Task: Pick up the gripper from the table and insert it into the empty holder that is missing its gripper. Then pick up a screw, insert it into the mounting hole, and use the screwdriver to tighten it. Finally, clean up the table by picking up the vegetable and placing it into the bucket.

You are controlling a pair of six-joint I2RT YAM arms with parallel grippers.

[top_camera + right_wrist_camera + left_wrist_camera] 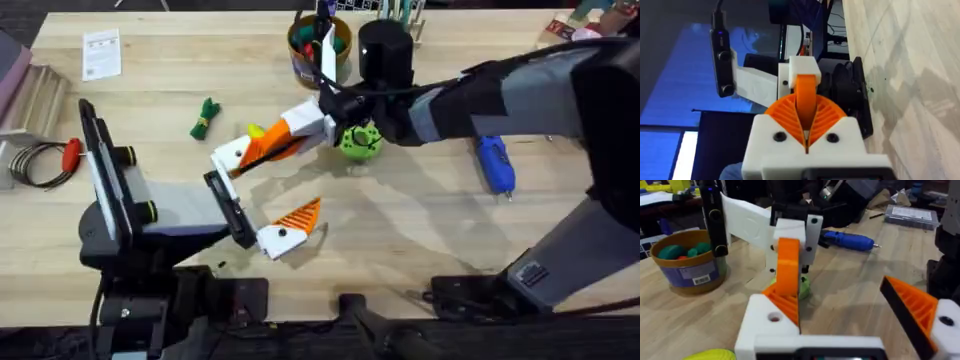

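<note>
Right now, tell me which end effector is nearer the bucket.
Right. The right end effector hangs mid-table, just short of the bucket; the left end effector sits farther back toward the arms' bases.

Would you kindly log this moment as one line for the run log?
phase: insert gripper | right gripper: shut on gripper, at holder | left gripper: open | screwdriver: on table
</note>
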